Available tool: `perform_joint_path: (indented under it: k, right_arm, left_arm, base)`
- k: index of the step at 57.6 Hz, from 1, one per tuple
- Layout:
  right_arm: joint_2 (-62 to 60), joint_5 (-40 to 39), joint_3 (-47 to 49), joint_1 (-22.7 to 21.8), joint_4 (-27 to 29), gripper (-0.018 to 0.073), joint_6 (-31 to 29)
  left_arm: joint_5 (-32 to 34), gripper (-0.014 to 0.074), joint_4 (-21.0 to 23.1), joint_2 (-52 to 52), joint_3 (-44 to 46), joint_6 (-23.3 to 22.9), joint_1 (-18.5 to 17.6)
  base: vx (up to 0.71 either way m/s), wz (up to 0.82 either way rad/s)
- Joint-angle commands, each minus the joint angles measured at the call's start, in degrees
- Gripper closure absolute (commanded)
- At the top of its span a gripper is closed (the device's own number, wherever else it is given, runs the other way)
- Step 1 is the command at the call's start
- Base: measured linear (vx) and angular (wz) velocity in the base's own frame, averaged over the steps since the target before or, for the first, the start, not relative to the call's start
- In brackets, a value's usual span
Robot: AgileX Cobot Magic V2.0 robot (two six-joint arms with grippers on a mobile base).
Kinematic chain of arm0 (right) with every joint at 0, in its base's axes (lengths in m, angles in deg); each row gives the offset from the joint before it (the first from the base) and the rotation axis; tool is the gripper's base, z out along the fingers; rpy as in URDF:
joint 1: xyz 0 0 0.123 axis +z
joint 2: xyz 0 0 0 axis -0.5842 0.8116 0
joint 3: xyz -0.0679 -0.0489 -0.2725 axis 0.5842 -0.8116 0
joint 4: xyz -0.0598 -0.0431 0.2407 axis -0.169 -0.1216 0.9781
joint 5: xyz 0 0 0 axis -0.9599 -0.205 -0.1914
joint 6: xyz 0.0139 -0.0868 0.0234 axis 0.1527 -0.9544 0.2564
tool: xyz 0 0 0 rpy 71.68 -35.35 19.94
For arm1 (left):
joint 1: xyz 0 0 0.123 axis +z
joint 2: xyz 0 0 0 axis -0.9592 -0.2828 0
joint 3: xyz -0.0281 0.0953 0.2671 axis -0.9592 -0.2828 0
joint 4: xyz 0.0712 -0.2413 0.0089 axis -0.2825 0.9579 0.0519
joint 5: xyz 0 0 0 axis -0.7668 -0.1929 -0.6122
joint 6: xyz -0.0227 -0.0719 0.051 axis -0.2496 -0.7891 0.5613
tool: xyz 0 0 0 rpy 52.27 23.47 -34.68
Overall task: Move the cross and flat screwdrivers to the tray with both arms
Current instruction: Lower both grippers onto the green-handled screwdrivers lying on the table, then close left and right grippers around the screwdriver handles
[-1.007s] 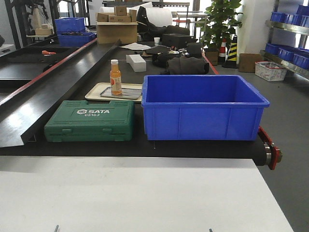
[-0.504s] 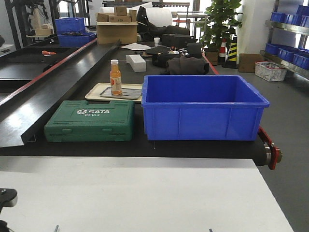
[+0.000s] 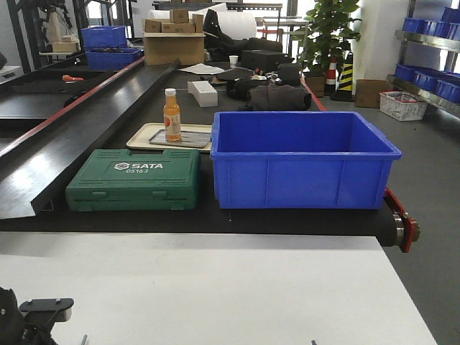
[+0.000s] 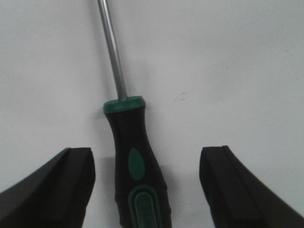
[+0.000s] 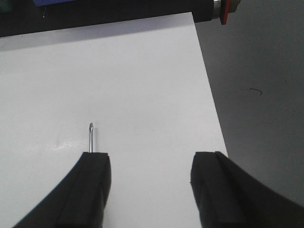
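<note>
One screwdriver lies on the white table in the left wrist view, its black-and-green handle between the fingers of my left gripper and its silver shaft pointing away. That gripper is open, with a gap on each side of the handle. My right gripper is also open over bare table. The thin tip of the other screwdriver pokes out from behind its left finger and looks flat. Both shaft tips show at the front view's bottom edge. The tray is in view.
Part of my left arm shows at the bottom left. Beyond the white table a black belt carries a green tool case, a deep blue bin and a beige tray with an orange bottle. The table's right edge drops to grey floor.
My left arm has come into the front view at the bottom left and moved further in over the last second. Nothing else has moved.
</note>
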Motion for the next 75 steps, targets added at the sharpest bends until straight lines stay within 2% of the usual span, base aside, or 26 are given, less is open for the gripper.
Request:
perform_joint_path:
  k: [1,13,26,32,38,49,56,60,65,75]
  right_arm:
    - [-0.1,-3.6,2.1,0.1,-0.2,0.0106,-0.1]
    - [-0.1,-3.5,2.1,0.1,-0.2,0.0106,-0.1]
    - [-0.1,-3.5,2.1,0.1,-0.4,0.0106,-0.2]
    - [-0.1,-3.8,2.1,0.1,-0.3,0.0106,-0.3]
    - [-0.1,-4.5,2.1,0.1,-0.4,0.0109,-0.3]
    - [-0.1,-3.1,2.1,0.1,-0.2,0.0120,-0.3]
    - [1.3,4.0,2.7,0.1,0.0,0.0121,-0.7]
    - [3.7,10.0,4.3,0.1,1.3,0.0120,-3.1]
    - [7.2,14.1,6.8,0.1,5.0,0.0120,-9.3]
    - [16.0,15.7,12.1,0.1,14.4,0.0120,-19.5]
  left_arm:
    - [2.6,0.0004,0.7,1.0,1.6,-2.3,0.1]
    - [6.1,0.0004,0.7,-1.6,1.6,-3.3,0.1]
    - [5.5,0.0005,0.7,-4.6,1.6,-3.3,0.1]
    - [5.2,0.0031,0.7,-5.2,1.6,-3.1,0.1]
    - [3.7,0.0123,0.7,-5.3,1.6,-3.1,0.1]
    - [1.3,0.0351,0.8,-5.3,1.6,-3.1,0.1]
    - [0.5,0.0518,0.8,-5.3,1.6,-3.1,0.1]
    - [0.4,0.0607,0.8,-5.3,1.6,-2.6,0.1]
    - [0.4,0.0605,0.8,-5.2,1.6,-1.5,0.1]
    - [1.0,0.0601,0.8,-4.5,1.6,-1.2,0.1]
  base:
    - [0.00,0.00]
    - [0.00,0.00]
    - [0.00,0.00]
    - [0.00,0.00]
    - [0.00,0.00]
    - [0.00,0.00]
    - [0.00,0.00]
    - [0.00,0.00]
    - [0.00,0.00]
    - [0.00,0.00]
